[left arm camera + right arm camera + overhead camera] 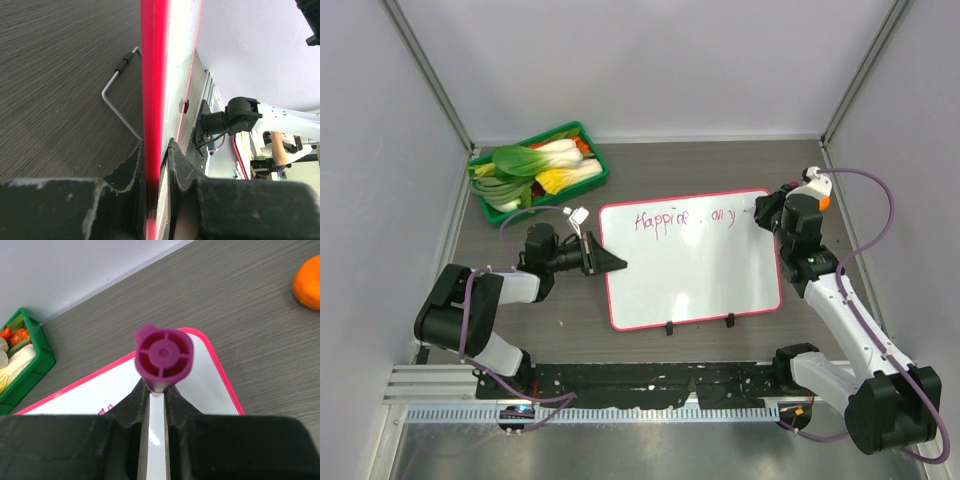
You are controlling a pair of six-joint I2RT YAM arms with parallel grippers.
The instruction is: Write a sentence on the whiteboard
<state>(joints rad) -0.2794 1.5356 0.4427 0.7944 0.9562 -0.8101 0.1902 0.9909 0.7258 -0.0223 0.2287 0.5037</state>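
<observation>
Left claw (616, 262) is clamped on the whiteboard (690, 285) at its left pink edge; board sits mid-counter (800, 165). Right claw (761, 212) pinches a purple marker (162, 356) over the board's top-right corner. The sentence (685, 218) runs along the top edge.

Glossy white whiteboard (690, 275) stands at a slant on a matt wood-grain table (720, 165).

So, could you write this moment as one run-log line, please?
left gripper: shut on whiteboard edge | right gripper: shut on purple marker | sentence: some words written
</observation>
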